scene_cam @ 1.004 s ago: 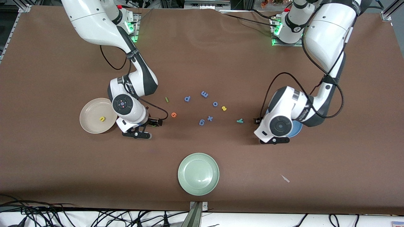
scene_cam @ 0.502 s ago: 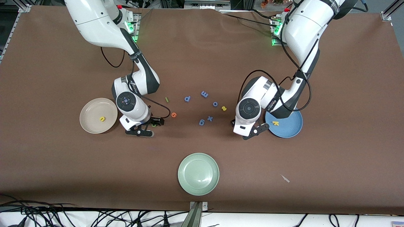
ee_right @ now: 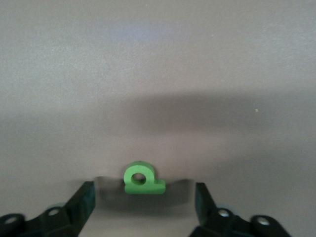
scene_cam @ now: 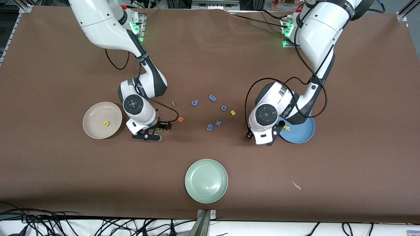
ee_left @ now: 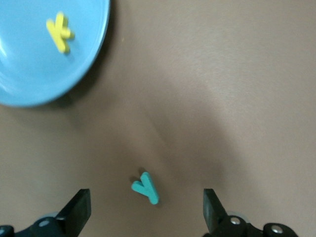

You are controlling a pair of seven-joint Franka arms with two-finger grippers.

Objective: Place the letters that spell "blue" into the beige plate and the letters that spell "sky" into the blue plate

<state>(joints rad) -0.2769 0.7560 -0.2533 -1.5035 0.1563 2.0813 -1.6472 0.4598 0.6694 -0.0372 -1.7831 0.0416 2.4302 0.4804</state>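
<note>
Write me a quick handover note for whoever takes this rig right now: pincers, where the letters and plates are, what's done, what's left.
Right pincer: open, low on the table, straddling the b, beside the beige plate.
Left pincer: open, over the y, next to the blue plate.
Done: u in the beige plate; k in the blue plate.
Left for beige: b, l, e, the last two on the table among the loose letters.
Left for blue: y, and s on the table toward the left arm's end of the cluster.
Leave the blue-purple letters and the green plate alone.
</note>
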